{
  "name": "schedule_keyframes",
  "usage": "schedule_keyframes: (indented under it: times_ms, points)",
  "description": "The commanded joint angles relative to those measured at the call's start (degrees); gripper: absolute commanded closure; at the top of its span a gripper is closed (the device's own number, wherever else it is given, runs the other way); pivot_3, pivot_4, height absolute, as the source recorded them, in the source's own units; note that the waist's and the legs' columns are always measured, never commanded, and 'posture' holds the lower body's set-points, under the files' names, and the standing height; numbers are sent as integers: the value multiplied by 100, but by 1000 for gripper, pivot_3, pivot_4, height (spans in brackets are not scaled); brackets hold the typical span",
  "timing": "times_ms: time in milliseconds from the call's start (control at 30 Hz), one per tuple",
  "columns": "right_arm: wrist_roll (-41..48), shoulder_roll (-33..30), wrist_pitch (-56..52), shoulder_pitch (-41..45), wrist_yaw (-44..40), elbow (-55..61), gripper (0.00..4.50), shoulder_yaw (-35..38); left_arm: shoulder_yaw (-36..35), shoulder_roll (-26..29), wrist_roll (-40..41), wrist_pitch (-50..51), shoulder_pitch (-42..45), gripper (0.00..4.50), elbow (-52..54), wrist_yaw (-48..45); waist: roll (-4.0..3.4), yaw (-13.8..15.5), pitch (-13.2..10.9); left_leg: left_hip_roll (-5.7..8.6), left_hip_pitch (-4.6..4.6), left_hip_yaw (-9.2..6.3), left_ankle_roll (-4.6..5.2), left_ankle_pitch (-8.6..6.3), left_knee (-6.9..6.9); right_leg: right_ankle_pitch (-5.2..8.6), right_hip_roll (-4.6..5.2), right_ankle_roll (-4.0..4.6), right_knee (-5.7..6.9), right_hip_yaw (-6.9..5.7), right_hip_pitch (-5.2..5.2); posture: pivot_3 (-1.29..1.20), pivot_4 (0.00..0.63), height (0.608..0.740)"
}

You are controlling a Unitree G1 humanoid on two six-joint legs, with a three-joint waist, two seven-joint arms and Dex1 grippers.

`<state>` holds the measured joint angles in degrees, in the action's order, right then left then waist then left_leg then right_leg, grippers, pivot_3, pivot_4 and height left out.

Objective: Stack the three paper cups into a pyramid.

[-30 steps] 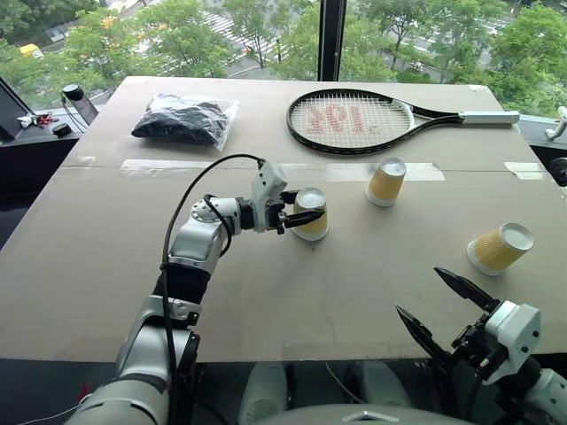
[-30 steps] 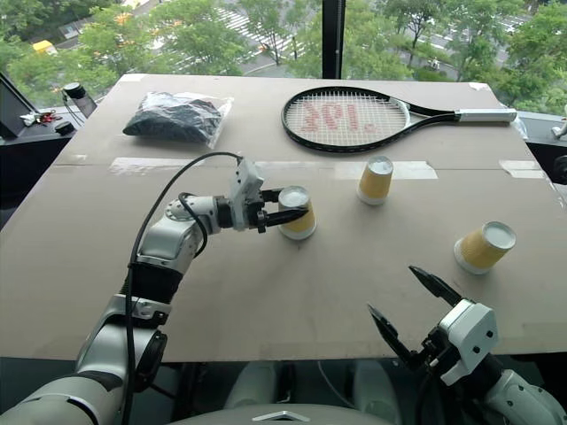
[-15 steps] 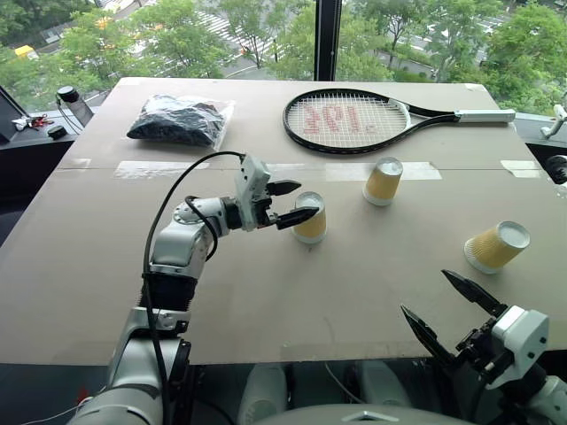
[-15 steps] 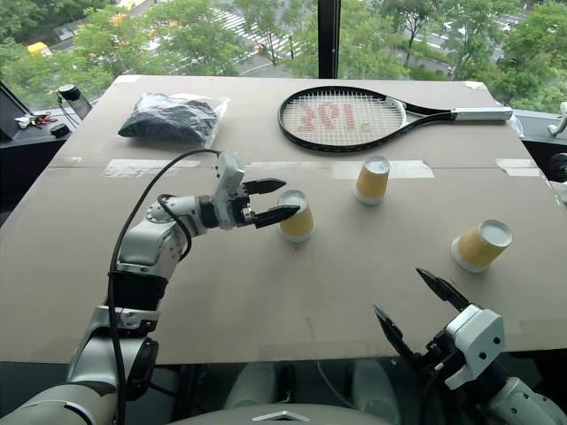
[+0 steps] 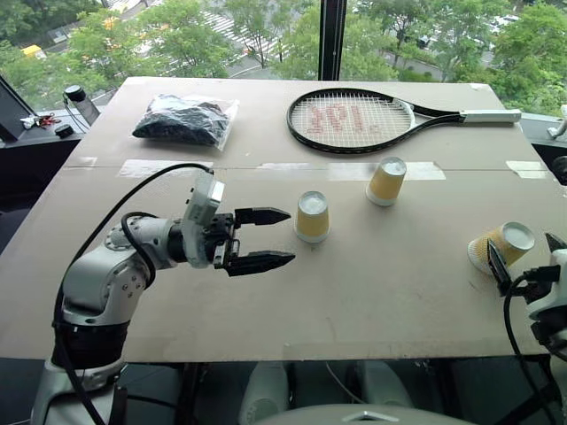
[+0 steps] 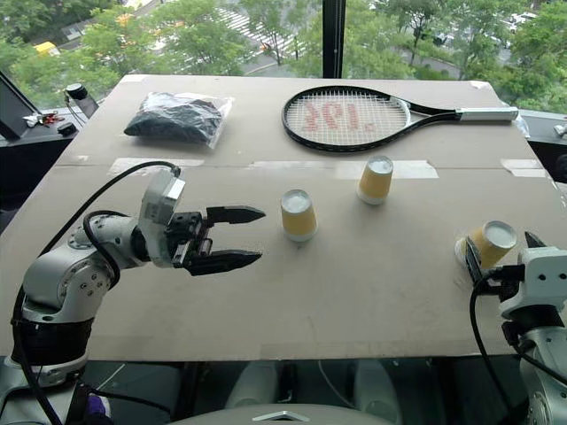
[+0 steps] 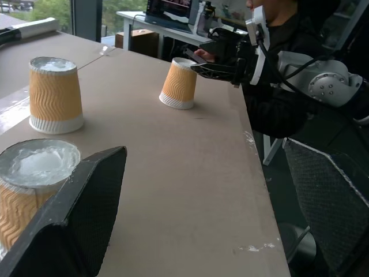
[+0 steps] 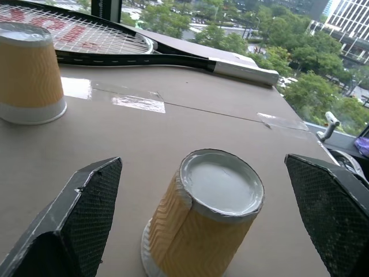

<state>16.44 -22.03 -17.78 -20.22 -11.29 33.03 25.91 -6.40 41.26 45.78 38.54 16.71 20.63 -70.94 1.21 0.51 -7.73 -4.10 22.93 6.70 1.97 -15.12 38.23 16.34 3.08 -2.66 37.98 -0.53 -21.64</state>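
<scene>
Three yellow-tan paper cups stand upside down and apart on the brown table (image 5: 266,301). One cup (image 5: 312,217) is in the middle, one (image 5: 386,181) is behind it near the racket, and one (image 5: 505,246) is at the right. My left gripper (image 5: 285,237) is open, pointing right, a short way left of the middle cup with nothing in it. At the right edge my right gripper (image 6: 503,252) is open, and the right cup (image 8: 202,213) sits between its fingers (image 8: 75,213) without touching them.
A tennis racket (image 5: 354,119) lies at the back of the table and a bag of dark stuff (image 5: 184,119) at the back left. Strips of tape (image 5: 425,171) cross the table. A person (image 7: 288,34) is beyond the table's right side.
My left gripper has opened, let go of the middle cup and drawn back to the left. My right gripper has swung right and forward until its fingers flank the right cup.
</scene>
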Motion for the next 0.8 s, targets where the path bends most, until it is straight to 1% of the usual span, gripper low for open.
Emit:
schedule_keyframes:
  times_ms: [33, 200, 467, 500, 567, 700, 733, 800]
  points:
    - [-5, -93, -660, 325, 281, -290, 0, 231, 1, -8, 333, 84, -87, 34, 513, 126, 0, -17, 0, 0, 0, 2, 0, 0, 0, 0, 0, 0, -1, 2, 0, 0, 150, 740]
    - [167, -96, -910, 705, 233, -577, 0, 283, 5, 0, 349, 26, -233, 34, 642, 210, -6, -27, -3, 1, -2, 0, 1, 0, -3, 0, -5, 0, 0, 2, -2, 0, 150, 740]
    - [186, -93, -898, 1095, 131, -821, 0, 172, -61, -1, 303, -165, -516, 34, 703, 312, -6, -68, -3, 1, -2, 3, 1, -1, -4, 0, -4, -1, -1, 5, -2, 0, 150, 740]
    - [204, -86, -898, 1120, 127, -839, 258, 175, -64, -6, 299, -183, -530, 10, 703, 321, -6, -69, -3, 1, -2, 3, 1, -1, -4, -1, -5, -2, -1, 5, -2, 0, 150, 740]
    - [216, -94, -881, 1190, 123, -914, 618, 177, -74, -13, 289, -223, -563, 0, 695, 335, -6, -84, -3, 1, -2, 4, 1, -1, -4, -1, -4, -2, -2, 6, -2, 0, 150, 740]
    - [219, -107, -895, 1235, 108, -912, 2222, 161, -87, -6, 259, -331, -610, 0, 635, 369, -6, -108, -3, 1, -2, 6, 1, -1, -4, -1, -4, -2, -2, 7, -2, 0, 150, 740]
    - [227, -124, -905, 1222, 65, -873, 2304, 136, -80, -5, 208, -390, -618, 0, 608, 374, -6, -108, -3, 1, -2, 4, 1, -1, -5, -1, -4, -2, -2, 5, -2, 0, 150, 740]
    - [222, -156, -911, 1196, -2, -806, 2304, 102, -71, -15, 142, -478, -638, 0, 571, 403, -6, -112, -3, 1, -2, 4, 0, 0, -6, -1, -4, -2, -2, 5, -3, 0, 150, 740]
